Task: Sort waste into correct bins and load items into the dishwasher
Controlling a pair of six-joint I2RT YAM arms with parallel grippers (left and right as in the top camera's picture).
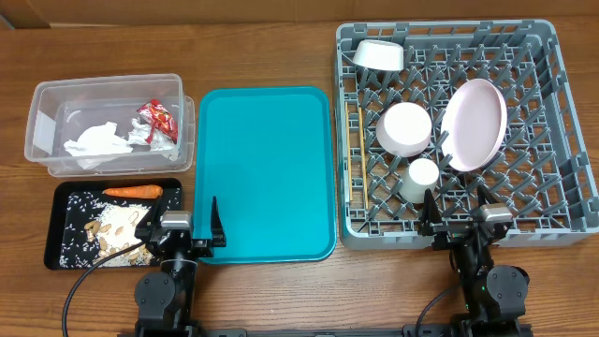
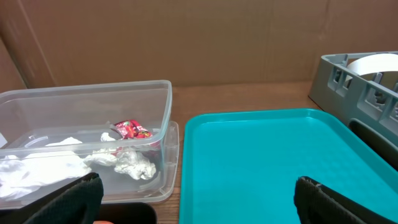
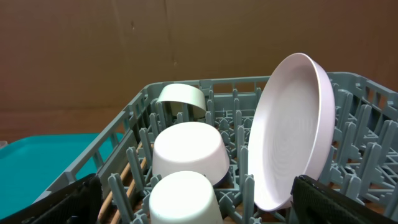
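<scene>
Found left pincer [image 1: 181, 225] and right pincer [image 1: 457, 217] agape, empty, at six o'clock. Found plate [image 1: 475, 124] propped aslant in rack [image 1: 449, 37] at two o'clock; judged liable to topple away from bowl [image 1: 405, 128] if bumped.

No text, label, brand, number or sign can be read in any view. The only thing that looks printed is the crumpled red-and-silver wrapper [image 1: 156, 117] lying inside the clear tub [image 1: 56, 94]. Its red face shows a few pale marks, but they are too small and creased to make out.
</scene>
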